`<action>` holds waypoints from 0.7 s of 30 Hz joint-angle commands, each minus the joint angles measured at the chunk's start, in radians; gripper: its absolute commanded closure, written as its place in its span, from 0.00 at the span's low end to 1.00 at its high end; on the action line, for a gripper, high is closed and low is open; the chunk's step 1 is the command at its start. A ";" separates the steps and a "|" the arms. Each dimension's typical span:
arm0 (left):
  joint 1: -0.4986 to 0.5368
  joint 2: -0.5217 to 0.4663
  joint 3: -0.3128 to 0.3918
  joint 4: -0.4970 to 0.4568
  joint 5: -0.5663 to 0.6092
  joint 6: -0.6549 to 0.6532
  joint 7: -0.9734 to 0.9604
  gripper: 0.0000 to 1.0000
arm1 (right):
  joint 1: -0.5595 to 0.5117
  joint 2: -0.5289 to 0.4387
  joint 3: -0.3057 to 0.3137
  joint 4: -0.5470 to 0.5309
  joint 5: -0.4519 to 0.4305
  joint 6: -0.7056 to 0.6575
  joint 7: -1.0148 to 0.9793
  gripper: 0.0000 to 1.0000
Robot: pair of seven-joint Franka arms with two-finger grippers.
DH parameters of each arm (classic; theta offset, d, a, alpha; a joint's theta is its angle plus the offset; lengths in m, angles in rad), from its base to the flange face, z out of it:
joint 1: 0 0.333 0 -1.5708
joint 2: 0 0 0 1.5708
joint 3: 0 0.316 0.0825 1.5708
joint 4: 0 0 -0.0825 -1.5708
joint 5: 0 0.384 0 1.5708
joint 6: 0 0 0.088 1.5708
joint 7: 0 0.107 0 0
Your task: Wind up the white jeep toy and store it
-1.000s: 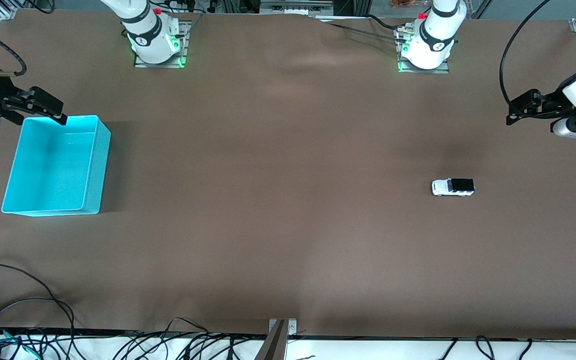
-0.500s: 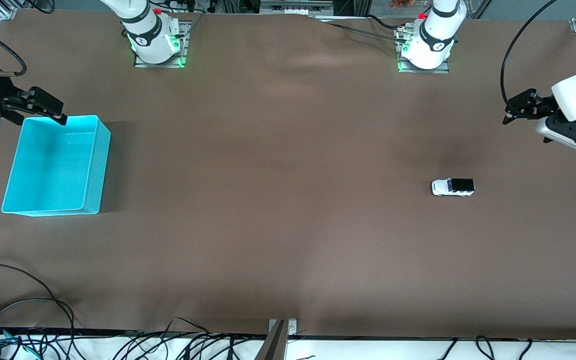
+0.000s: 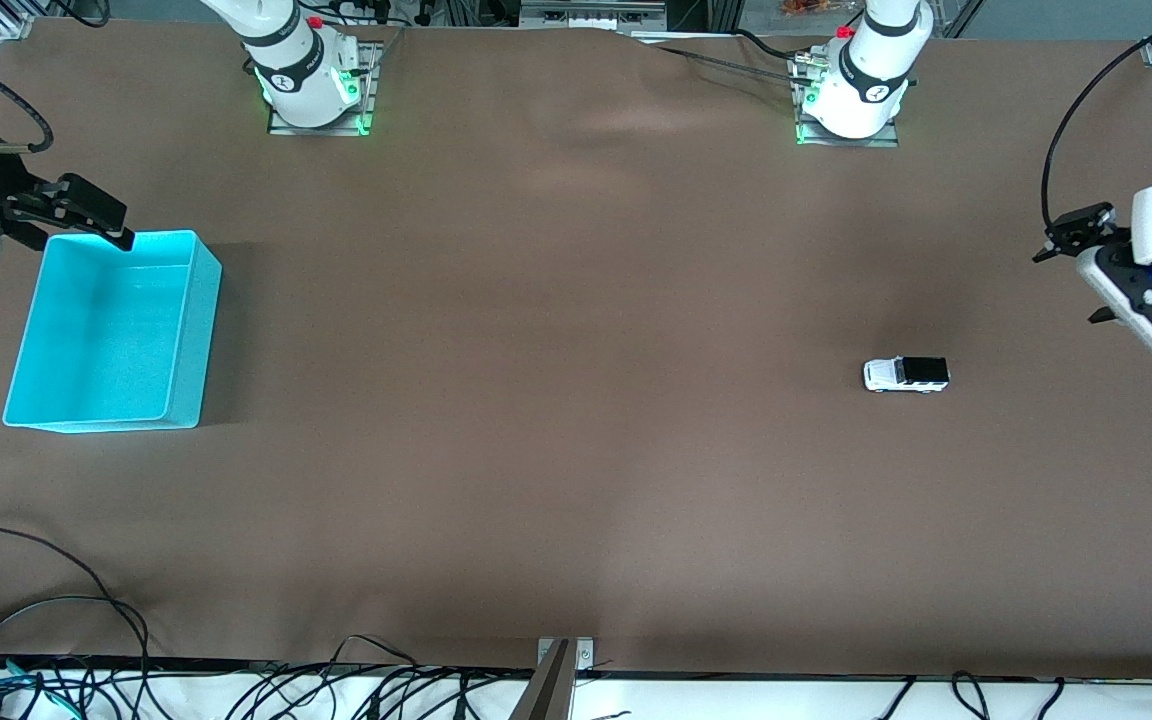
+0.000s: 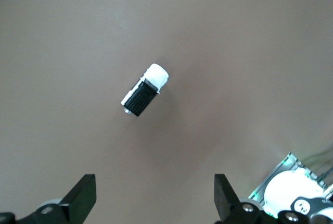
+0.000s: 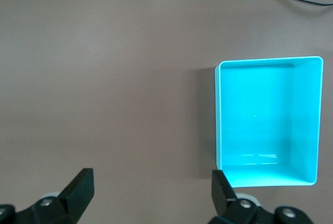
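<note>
The white jeep toy (image 3: 906, 374) stands on the brown table toward the left arm's end; it also shows in the left wrist view (image 4: 145, 89), white with a black rear roof. My left gripper (image 3: 1066, 285) hangs open and empty in the air beside the jeep, at the table's end; its jaws (image 4: 155, 198) stand wide apart with the jeep ahead of them. The cyan bin (image 3: 194, 340) sits empty at the right arm's end, also in the right wrist view (image 5: 217, 120). My right gripper (image 3: 121, 228) waits open and empty over the bin's corner farthest from the camera; its jaws (image 5: 152, 193) stand apart.
The two arm bases (image 3: 311, 85) (image 3: 851, 95) stand at the table's edge farthest from the camera. Loose black cables (image 3: 56, 620) lie along the near edge, with a metal bracket (image 3: 561, 660) at its middle. Bare brown table lies between the jeep and the bin.
My left arm's hand has turned and swung lower in the front view, toward the jeep's level. The jeep, the bin and the right arm have not moved.
</note>
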 commanded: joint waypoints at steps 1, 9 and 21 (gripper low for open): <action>0.008 0.014 -0.009 -0.076 0.033 0.076 0.085 0.00 | 0.003 -0.001 -0.003 0.009 0.000 0.000 0.009 0.00; 0.011 0.013 -0.010 -0.242 0.054 0.295 0.223 0.00 | 0.003 -0.001 -0.003 0.009 0.000 0.003 0.009 0.00; 0.000 0.039 -0.016 -0.472 0.054 0.636 0.446 0.00 | 0.003 -0.001 -0.003 0.009 0.000 0.003 0.009 0.00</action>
